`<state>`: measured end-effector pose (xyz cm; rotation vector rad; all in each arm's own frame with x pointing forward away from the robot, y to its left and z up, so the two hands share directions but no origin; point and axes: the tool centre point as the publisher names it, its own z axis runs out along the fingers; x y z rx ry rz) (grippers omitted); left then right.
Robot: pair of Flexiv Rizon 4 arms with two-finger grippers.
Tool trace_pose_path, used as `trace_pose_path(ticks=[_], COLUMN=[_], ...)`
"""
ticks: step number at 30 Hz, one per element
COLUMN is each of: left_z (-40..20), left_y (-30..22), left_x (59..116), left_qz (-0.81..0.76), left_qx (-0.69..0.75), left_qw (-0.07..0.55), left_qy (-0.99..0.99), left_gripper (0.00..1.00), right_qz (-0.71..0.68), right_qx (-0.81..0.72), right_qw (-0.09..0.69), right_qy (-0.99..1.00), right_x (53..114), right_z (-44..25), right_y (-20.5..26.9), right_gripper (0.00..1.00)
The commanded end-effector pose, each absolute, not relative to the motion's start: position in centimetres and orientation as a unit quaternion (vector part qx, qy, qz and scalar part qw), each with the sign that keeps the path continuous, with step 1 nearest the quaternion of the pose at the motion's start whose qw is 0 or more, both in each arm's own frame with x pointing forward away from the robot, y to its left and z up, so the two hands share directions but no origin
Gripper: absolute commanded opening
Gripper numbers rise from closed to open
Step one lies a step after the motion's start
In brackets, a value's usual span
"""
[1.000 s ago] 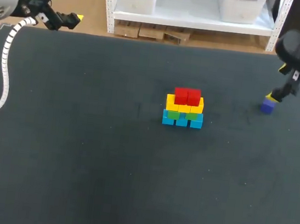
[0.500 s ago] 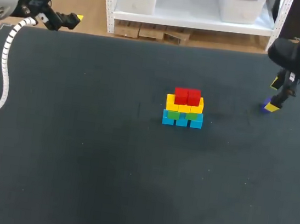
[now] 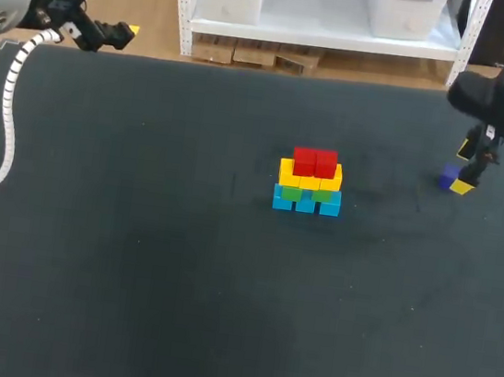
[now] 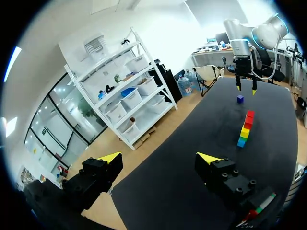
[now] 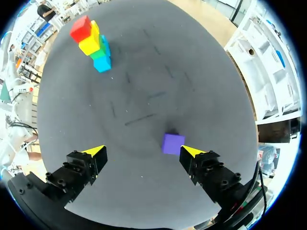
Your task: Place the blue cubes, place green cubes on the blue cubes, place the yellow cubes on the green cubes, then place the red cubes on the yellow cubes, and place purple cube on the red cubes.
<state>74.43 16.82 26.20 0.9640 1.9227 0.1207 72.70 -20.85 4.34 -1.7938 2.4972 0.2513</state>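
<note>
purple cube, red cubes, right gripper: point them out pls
purple cube (image 5: 172, 143), right wrist view, its top face.
red cubes (image 3: 315, 163), head view, front of the pair on top of the stack.
right gripper (image 5: 142, 150), right wrist view, midway between its yellow tips.

Bare table (image 3: 131, 256) all round the purple cube (image 5: 172, 143); sole obstacle the cube stack (image 3: 309, 181), well apart at mid-table

Stack sits near centre of bench (image 3: 129, 275), a bit twd far edge: blue cubes (image 3: 306, 205) in bottom row, green cubes (image 3: 325, 196) on them, yellow cubes (image 3: 310, 175) above, 2 red cubes (image 3: 315, 161) side by side on top. Purple cube (image 3: 447, 180) lies flat, alone, near right edge, well apart from stack.
</note>
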Motion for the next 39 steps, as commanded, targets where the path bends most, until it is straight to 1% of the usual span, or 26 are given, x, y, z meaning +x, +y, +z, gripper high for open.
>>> trace_pose_path(ticks=[1, 9, 36, 37, 38, 39], left_z=[26.2, 26.2, 26.2, 26.2, 26.2, 26.2], left_y=[16.9, 16.9, 16.9, 16.9, 16.9, 16.9], left_x=[74.6, 74.6, 74.6, 74.6, 74.6, 74.6], left_qz=[0.047, 0.047, 0.047, 0.047, 0.047, 0.047], left_qx=[0.396, 0.396, 0.396, 0.396, 0.396, 0.396], left_qw=[0.474, 0.474, 0.474, 0.474, 0.474, 0.474], left_qy=[0.785, 0.785, 0.785, 0.785, 0.785, 0.785], left_gripper=[1.00, 1.00, 1.00, 1.00, 1.00, 1.00], right_qz=[0.067, 0.061, 0.045, 0.045, 0.044, 0.044], right_qx=[-0.580, -0.567, -0.519, -0.518, -0.518, -0.517], right_qw=[0.034, 0.022, 0.026, 0.025, 0.024, 0.023], right_qy=[0.811, 0.821, 0.853, 0.854, 0.854, 0.854], right_x=[72.0, 72.3, 76.7, 76.8, 76.9, 76.9], right_z=[4.1, 2.5, 0.2, 0.1, 0.1, 0.0], right_y=[-20.3, -20.8, -21.2, -21.2, -21.3, -21.3], right_gripper=[1.00, 1.00, 1.00, 0.97, 0.92, 0.82])
